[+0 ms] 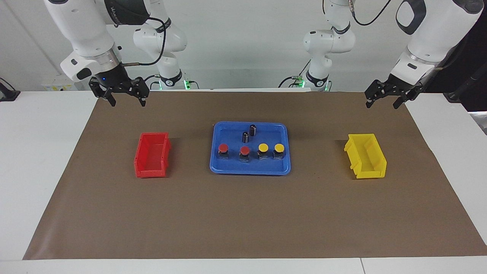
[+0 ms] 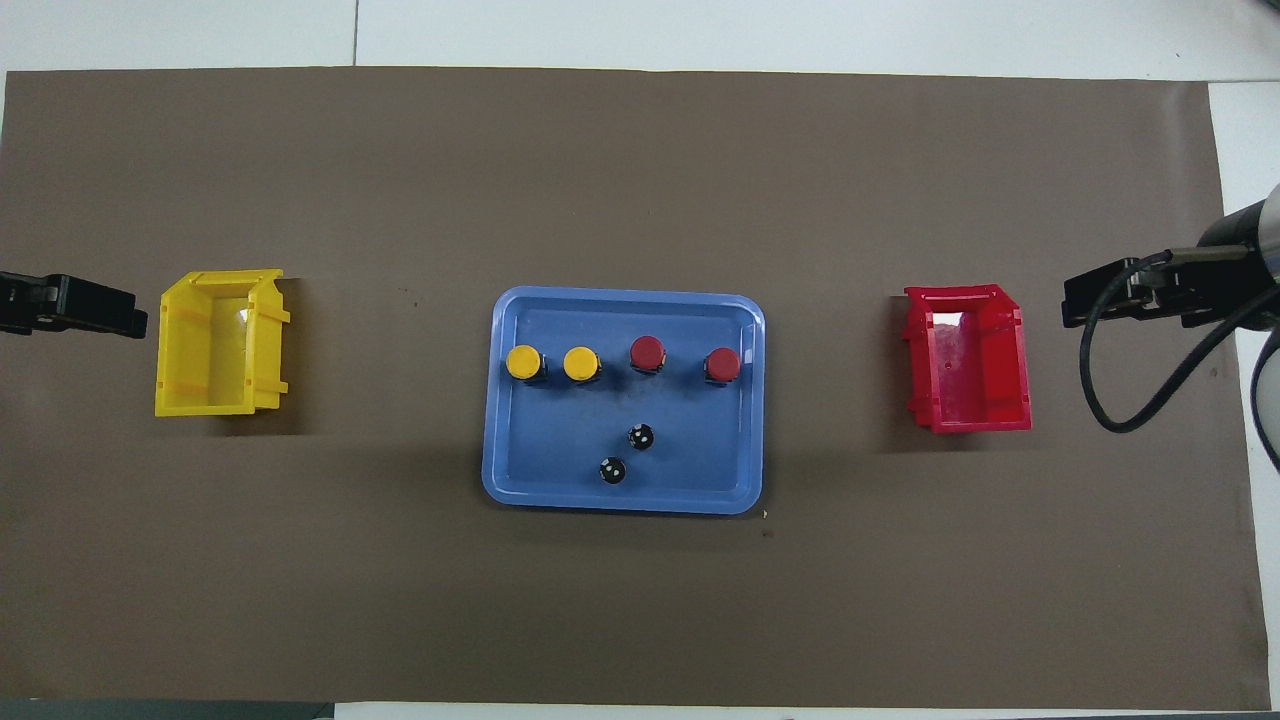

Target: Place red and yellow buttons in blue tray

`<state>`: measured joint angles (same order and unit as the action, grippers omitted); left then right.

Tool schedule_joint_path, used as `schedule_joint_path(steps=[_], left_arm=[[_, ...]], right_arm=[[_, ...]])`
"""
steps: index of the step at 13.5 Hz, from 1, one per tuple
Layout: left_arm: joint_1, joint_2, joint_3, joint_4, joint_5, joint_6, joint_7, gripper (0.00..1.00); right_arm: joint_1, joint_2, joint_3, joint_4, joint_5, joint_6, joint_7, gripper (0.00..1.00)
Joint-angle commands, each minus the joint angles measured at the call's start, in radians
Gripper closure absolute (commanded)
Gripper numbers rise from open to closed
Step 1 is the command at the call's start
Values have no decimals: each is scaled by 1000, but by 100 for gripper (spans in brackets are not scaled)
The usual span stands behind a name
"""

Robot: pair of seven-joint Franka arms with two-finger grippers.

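Observation:
The blue tray (image 1: 249,171) lies in the middle of the brown mat, and also shows in the overhead view (image 2: 620,503). In it stand two red buttons (image 1: 223,148) (image 1: 244,151) and two yellow buttons (image 1: 263,147) (image 1: 279,148) in one row, the yellow pair toward the left arm's end. My left gripper (image 1: 382,102) is open and empty, raised over the mat's edge at the left arm's end, away from the tray. My right gripper (image 1: 128,101) is open and empty, raised over the mat's edge at the right arm's end, where that arm waits.
Two small dark cylinders (image 1: 253,129) (image 1: 245,137) stand in the tray, nearer to the robots than the buttons. A red bin (image 1: 152,154) sits toward the right arm's end, a yellow bin (image 1: 366,156) toward the left arm's end. Both look empty.

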<state>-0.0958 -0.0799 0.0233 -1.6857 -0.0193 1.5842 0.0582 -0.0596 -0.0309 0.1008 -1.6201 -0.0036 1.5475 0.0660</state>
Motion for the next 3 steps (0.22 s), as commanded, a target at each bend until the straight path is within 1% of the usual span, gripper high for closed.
schedule_joint_path(steps=[1, 3], left_arm=[[14, -24, -9, -5, 12, -33, 29, 0], [25, -44, -9, -6, 12, -33, 29, 0]], right_arm=[[-14, -14, 3, -9, 13, 5, -28, 0], [-16, -14, 3, -10, 14, 5, -28, 0]])
